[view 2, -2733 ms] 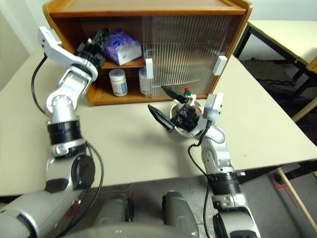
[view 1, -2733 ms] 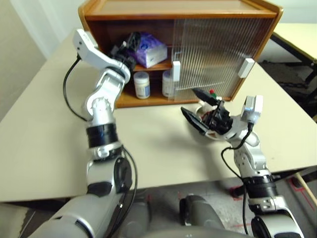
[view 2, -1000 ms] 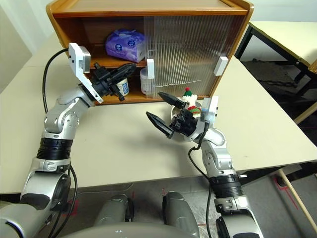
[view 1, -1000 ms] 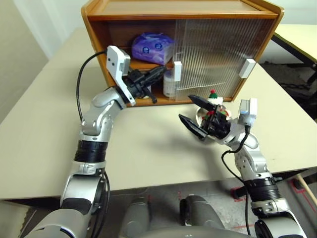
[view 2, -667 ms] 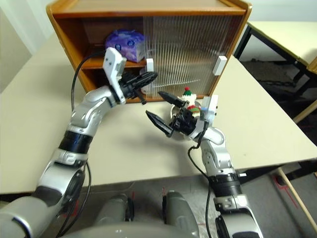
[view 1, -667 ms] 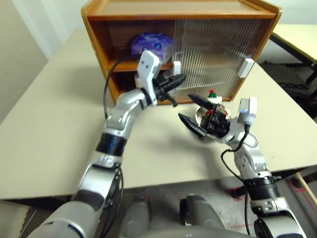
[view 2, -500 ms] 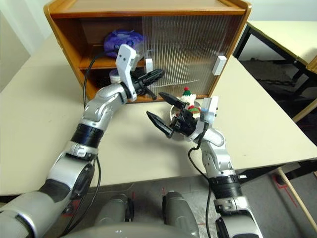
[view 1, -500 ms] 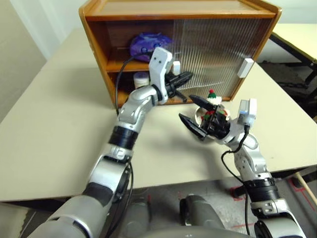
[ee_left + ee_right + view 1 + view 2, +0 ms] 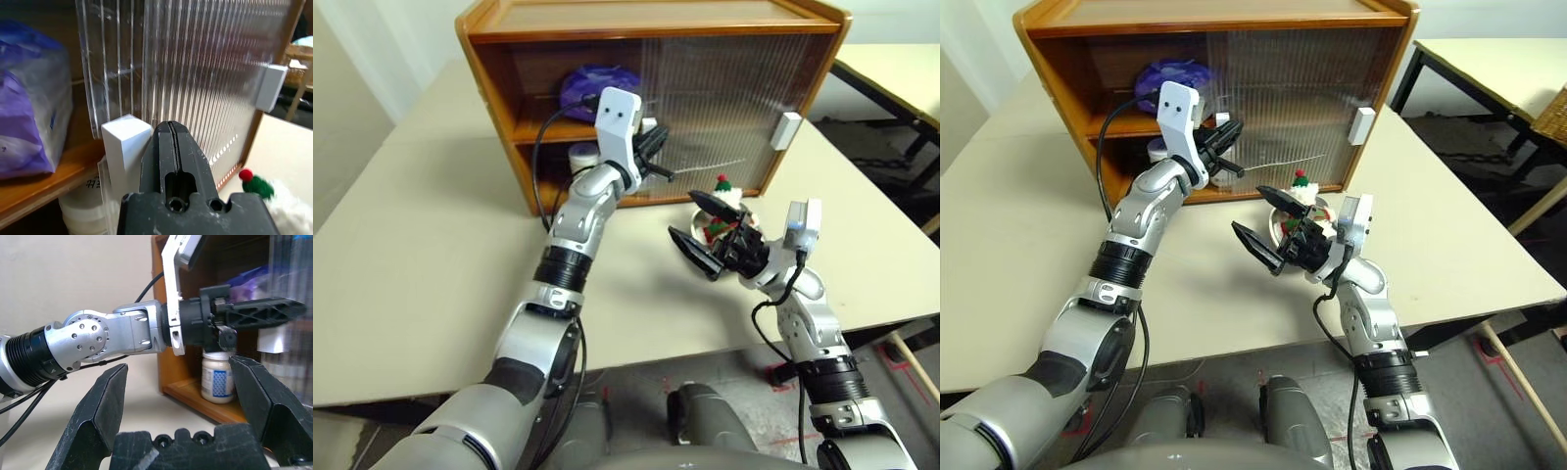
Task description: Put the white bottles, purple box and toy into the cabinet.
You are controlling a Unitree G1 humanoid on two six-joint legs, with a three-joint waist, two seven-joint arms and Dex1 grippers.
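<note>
Left tool [image 9: 658, 143] clenched and empty, swung from the honey-brown wooden cabinet's [image 9: 499, 88] open side to its white rectangular door handle [image 9: 124, 142], right tool [image 9: 703, 231] unmoved, spread wide, small white plush snowman toy [image 9: 724, 195] on the bench [image 9: 411, 245] beyond it

No text can be read; the white bottle's [image 9: 218, 381] blue label print stays illegible.

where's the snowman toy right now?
In the head views the snowman toy sits outside the cabinet, on the table just in front of its right-hand sliding door, directly behind the open right tool.
</note>
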